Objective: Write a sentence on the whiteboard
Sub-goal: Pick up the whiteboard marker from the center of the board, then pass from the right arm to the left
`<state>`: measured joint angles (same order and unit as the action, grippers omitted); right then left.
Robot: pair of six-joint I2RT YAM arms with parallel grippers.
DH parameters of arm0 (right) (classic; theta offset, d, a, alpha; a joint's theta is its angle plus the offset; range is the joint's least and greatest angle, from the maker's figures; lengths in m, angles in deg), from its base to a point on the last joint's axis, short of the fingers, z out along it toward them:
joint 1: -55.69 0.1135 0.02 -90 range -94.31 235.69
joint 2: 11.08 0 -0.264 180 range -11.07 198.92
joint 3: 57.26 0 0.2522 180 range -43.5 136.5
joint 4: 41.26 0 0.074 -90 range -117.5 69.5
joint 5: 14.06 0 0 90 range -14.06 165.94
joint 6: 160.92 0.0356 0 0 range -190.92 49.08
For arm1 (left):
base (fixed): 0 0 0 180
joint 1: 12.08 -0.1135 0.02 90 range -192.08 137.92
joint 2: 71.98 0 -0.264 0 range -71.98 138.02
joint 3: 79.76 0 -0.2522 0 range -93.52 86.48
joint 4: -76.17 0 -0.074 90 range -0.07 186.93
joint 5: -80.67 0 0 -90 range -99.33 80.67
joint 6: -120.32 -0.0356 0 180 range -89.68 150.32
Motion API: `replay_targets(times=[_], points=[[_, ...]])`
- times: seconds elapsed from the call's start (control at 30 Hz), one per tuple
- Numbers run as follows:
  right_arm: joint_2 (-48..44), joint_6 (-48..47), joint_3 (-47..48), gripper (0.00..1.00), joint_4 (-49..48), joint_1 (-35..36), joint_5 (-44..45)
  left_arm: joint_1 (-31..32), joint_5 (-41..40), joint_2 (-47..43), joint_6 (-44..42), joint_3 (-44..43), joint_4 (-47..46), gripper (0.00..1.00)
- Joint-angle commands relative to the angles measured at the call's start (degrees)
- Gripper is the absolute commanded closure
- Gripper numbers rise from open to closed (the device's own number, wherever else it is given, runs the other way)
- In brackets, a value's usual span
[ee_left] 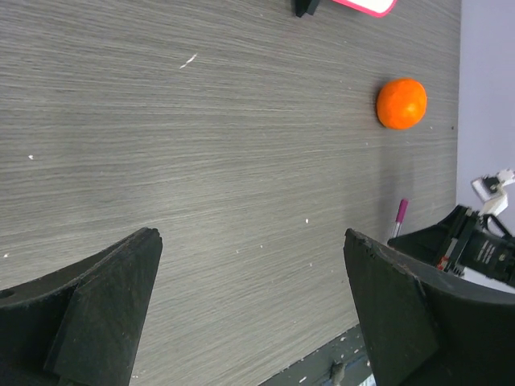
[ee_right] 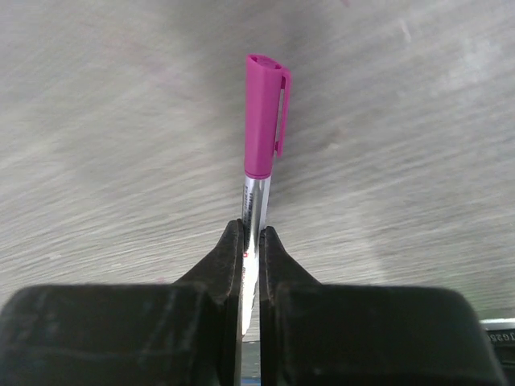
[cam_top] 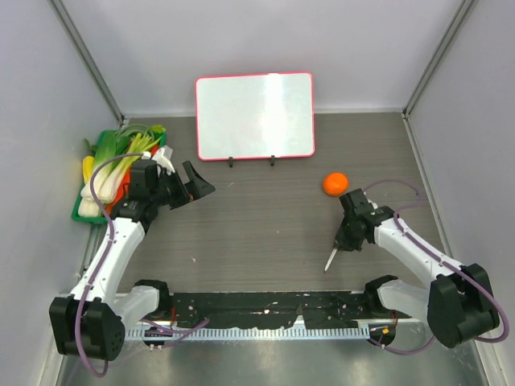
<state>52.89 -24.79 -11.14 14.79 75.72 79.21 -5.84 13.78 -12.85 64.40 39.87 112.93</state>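
Note:
The whiteboard (cam_top: 254, 117), white with a thin pink-red frame, stands at the back of the table on two small black feet; its face is blank. My right gripper (ee_right: 251, 233) is shut on a marker (ee_right: 259, 161) with a silver barrel and a magenta cap, the cap pointing away from the jaws. In the top view that gripper (cam_top: 348, 240) is low over the table at right, the marker (cam_top: 331, 260) sticking out toward the near edge. My left gripper (cam_top: 197, 183) hovers at left, open, with nothing between its fingers (ee_left: 105, 297). A corner of the whiteboard (ee_left: 366, 6) shows in the left wrist view.
An orange (cam_top: 335, 184) lies on the table just beyond my right gripper, also seen as an orange (ee_left: 401, 103) from the left wrist. A green tray (cam_top: 87, 211) of leeks and other vegetables sits at the far left by the wall. Grey walls close in three sides.

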Motion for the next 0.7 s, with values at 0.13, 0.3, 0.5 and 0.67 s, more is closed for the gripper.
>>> replay_targets(times=[0.13,0.3,0.5,0.67], points=[[-4.46,-10.09,20.18,0.99,-5.53,1.76,-7.65,-0.09,11.94,-1.66,4.66,-1.64,-8.66,0.00],[-2.89,-13.43,24.33,0.99,-17.99,3.52,-13.19,1.93,16.61,-0.51,12.04,-1.73,-17.01,0.02],[2.30,-10.98,27.58,0.99,-30.39,7.91,-19.17,15.62,11.35,3.26,15.93,-5.76,-24.76,0.03],[5.46,-7.38,29.86,0.99,-37.62,11.87,-20.05,23.55,11.34,10.11,17.76,-9.55,-30.20,0.10]])
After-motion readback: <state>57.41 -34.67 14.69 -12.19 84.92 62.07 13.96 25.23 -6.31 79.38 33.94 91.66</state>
